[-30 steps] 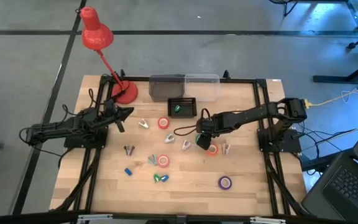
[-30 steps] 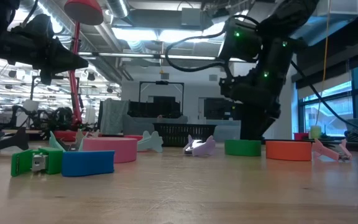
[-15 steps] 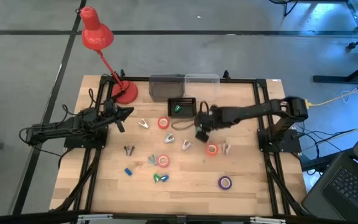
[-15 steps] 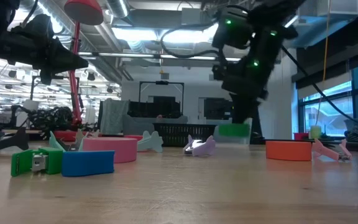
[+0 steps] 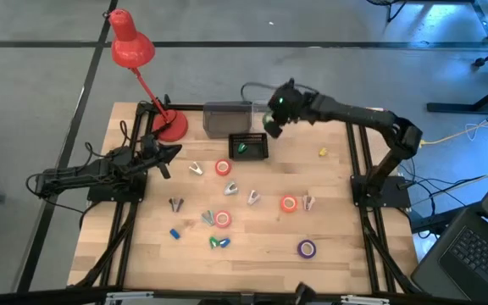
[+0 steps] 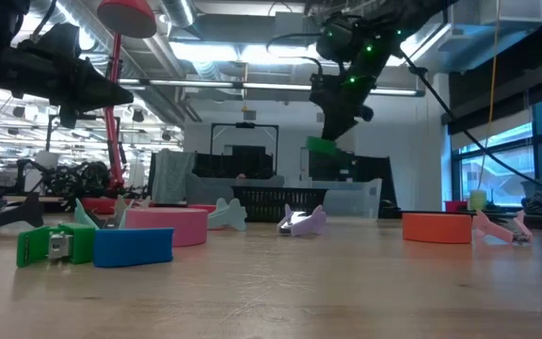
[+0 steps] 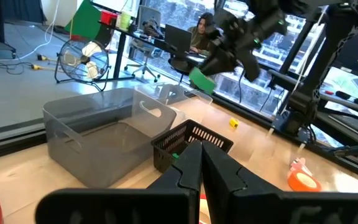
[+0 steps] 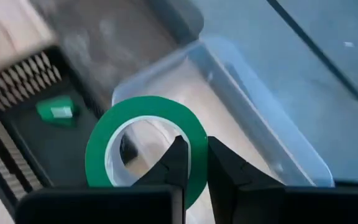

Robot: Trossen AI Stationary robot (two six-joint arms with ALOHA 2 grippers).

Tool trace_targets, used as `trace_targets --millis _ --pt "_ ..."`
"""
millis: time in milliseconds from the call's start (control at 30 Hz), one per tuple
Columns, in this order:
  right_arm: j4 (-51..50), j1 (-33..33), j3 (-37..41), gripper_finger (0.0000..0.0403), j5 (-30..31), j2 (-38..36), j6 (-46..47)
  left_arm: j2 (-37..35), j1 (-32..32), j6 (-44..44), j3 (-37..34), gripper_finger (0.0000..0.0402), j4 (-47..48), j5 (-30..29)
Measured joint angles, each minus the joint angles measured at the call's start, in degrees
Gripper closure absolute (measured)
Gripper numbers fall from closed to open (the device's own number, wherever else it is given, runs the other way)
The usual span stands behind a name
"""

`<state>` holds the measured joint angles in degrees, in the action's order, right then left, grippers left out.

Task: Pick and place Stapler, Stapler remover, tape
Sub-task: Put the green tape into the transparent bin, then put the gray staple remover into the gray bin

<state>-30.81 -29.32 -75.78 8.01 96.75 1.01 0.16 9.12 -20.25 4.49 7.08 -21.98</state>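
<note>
High view: the right gripper [image 5: 271,119] hangs above the clear bin [image 5: 275,118], just behind the black basket [image 5: 249,146], pinching a green tape roll [image 5: 270,123]. The left gripper [image 5: 167,158] waits left of the basket, fingers pressed together.

Low view: the green roll [image 6: 322,146] is clamped in the air, well above the basket [image 6: 274,201].

Left wrist view: the roll [image 7: 201,81] sits high beyond the basket [image 7: 188,142].

Right wrist view: narrow fingers [image 8: 178,163] nip the roll's rim [image 8: 145,142]; the basket [image 8: 23,134] lies below, beside the bin [image 8: 241,99].
</note>
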Motion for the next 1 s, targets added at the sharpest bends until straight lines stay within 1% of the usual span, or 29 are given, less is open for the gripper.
trace_targets --millis 67,133,267,567,767,833,1000 --pt "3.01 -2.32 -0.05 0.0370 -4.03 0.67 -0.03 0.00 -0.01 -0.02 0.00 0.0398 -0.01 -0.46" --pt "4.97 -3.80 -0.05 0.0370 -5.13 1.81 -0.22 0.00 0.01 0.00 0.00 0.0398 -0.01 -1.08" --pt "7.09 -5.66 -0.05 0.0370 -6.13 5.22 -1.58 0.00 -0.01 0.00 0.00 0.0398 -0.01 -1.35" --pt "15.26 -7.03 -0.07 0.0370 -6.20 15.31 -4.08 0.00 -0.01 0.21 0.00 0.0398 -0.01 -2.52" --pt "16.87 -7.78 -0.07 0.0369 -6.14 17.90 -3.12 0.00 0.01 1.95 0.00 0.0398 -0.01 -2.51" --pt "16.88 -7.76 -0.07 0.0348 -6.14 17.92 -3.12 0.00 0.01 2.19 0.00 0.0398 -0.01 -2.51" --pt "13.78 -7.76 -2.34 0.0239 -6.16 17.67 -2.96 0.00 0.01 2.16 0.00 0.0398 -0.01 -2.48"
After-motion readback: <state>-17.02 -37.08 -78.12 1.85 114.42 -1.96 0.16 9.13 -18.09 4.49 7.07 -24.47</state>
